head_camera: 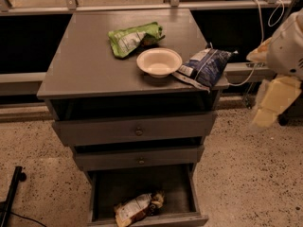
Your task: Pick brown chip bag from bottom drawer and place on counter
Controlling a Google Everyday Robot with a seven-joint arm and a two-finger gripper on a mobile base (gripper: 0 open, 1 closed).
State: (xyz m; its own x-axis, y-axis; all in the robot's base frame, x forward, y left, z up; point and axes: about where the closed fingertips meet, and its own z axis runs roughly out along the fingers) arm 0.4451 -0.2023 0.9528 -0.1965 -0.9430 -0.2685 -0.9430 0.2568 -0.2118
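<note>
The brown chip bag (138, 206) lies on its side in the open bottom drawer (189, 193), near the drawer's front edge, white label panel up. The counter (85, 65) is the grey top of the cabinet. My gripper (271, 109) hangs at the far right of the view as a cream-coloured end below the white arm (289, 46). It is beside the cabinet higher than the top drawer, well above and to the right of the bag, touching nothing.
On the counter lie a green bag (132, 38), a white bowl (159, 61) and a dark blue bag (204, 66) overhanging the right front corner. Two upper drawers (137, 131) with small knobs stand slightly ajar. A black stand leg (12, 193) is at the lower left on the speckled floor.
</note>
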